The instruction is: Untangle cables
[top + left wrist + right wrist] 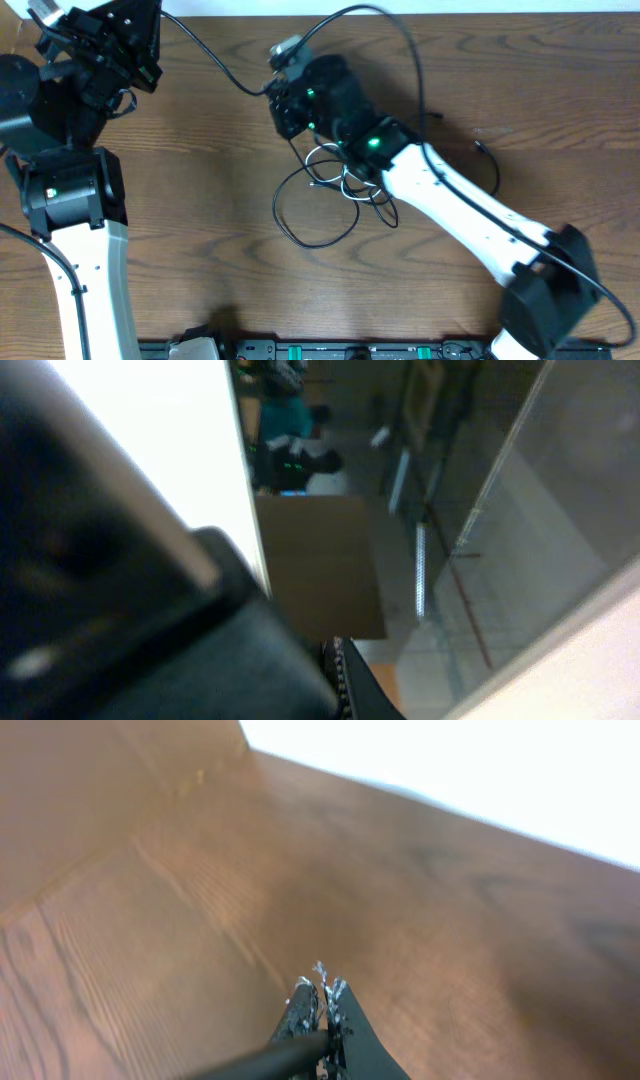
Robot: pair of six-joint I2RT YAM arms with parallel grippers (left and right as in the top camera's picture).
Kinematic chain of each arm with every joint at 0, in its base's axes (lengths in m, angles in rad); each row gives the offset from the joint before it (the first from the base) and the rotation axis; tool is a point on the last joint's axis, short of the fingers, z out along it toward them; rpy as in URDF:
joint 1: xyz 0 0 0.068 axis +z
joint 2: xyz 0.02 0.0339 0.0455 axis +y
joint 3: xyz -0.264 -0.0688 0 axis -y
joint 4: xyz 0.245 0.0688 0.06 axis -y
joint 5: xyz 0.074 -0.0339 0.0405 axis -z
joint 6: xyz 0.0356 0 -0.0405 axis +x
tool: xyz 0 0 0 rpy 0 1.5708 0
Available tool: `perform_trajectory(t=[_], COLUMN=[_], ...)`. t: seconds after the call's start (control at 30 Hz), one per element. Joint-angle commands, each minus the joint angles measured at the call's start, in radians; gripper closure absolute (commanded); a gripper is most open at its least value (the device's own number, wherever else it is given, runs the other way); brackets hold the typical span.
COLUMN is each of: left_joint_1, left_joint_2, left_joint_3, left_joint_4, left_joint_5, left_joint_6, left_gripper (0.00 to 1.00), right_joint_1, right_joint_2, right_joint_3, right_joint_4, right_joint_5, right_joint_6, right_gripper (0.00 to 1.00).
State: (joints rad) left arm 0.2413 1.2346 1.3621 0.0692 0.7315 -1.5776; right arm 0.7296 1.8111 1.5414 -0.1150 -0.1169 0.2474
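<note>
A tangle of cables (330,190) lies at the table's middle. It has thin black loops (300,225) with a white cable (343,172) woven through them, partly hidden under my right arm. My right gripper (268,92) (325,982) hangs just up-left of the tangle and is shut on a black cable (280,1058) that crosses its jaws. That black cable (210,58) runs in a slack curve up-left to my left gripper (155,20) (340,660), which is raised at the far left corner with its jaws pressed together. The left wrist view does not show the cable.
A black plug end (480,148) with a short run of cord lies right of my right arm. A thicker black cord (400,30) arcs over the right arm. Equipment (300,350) lines the table's near edge.
</note>
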Motion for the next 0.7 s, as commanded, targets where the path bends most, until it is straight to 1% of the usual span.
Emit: perform_trajectory(t=[0.0,0.07,0.1,0.13,0.2,0.23,0.3,0.33,0.37,0.43,0.5,0.57,0.6,0.67], left_joint_1=[0.005,0.005,0.005,0.005,0.005,0.004,0.004,0.004,0.004,0.004,0.004,0.004,0.004,0.003], left_joint_2=[-0.005,-0.005,-0.005,-0.005,-0.005,-0.005,0.0,0.005,0.011,0.029,0.045,0.063,0.072,0.09], left_joint_3=[0.01,0.01,0.01,0.01,0.01,0.01,0.01,0.01,0.01,0.01,0.01,0.01,0.01,0.01], left_joint_4=[-0.064,-0.109,-0.133,-0.167,-0.241,-0.283,-0.375,-0.411,-0.442,-0.506,-0.549,-0.586,-0.603,-0.63], left_joint_5=[0.01,-0.019,-0.044,-0.083,-0.175,-0.223,-0.312,-0.334,-0.34,-0.331,-0.297,-0.23,-0.187,-0.117], left_joint_6=[0.138,0.207,0.247,0.306,0.431,0.494,0.599,0.635,0.663,0.707,0.753,0.825,0.865,0.93], left_gripper=[0.92,0.91,0.85,0.83,0.71,0.68,0.66,0.62,0.59,0.55,0.54,0.53,0.49,0.47], right_joint_1=[-0.045,-0.064,-0.072,-0.079,-0.095,-0.104,-0.123,-0.134,-0.141,-0.163,-0.186,-0.209,-0.222,-0.245], right_joint_2=[-0.154,-0.198,-0.223,-0.242,-0.286,-0.309,-0.348,-0.369,-0.383,-0.418,-0.444,-0.465,-0.475,-0.494], right_joint_3=[0.007,0.007,0.007,0.007,0.007,0.007,0.007,0.007,0.007,0.007,0.007,0.008,0.008,0.009], right_joint_4=[-0.003,-0.026,-0.042,-0.057,-0.085,-0.097,-0.106,-0.105,-0.102,-0.08,-0.041,0.007,0.037,0.093], right_joint_5=[0.01,0.009,0.008,0.003,-0.025,-0.045,-0.069,-0.074,-0.074,-0.074,-0.074,-0.073,-0.073,-0.073], right_joint_6=[0.052,0.052,0.052,0.052,0.053,0.063,0.084,0.092,0.097,0.097,0.097,0.097,0.097,0.118], right_gripper=[0.99,0.99,0.99,0.99,0.99,0.99,0.99,0.99,0.99,0.99,0.99,0.99,0.99,0.99])
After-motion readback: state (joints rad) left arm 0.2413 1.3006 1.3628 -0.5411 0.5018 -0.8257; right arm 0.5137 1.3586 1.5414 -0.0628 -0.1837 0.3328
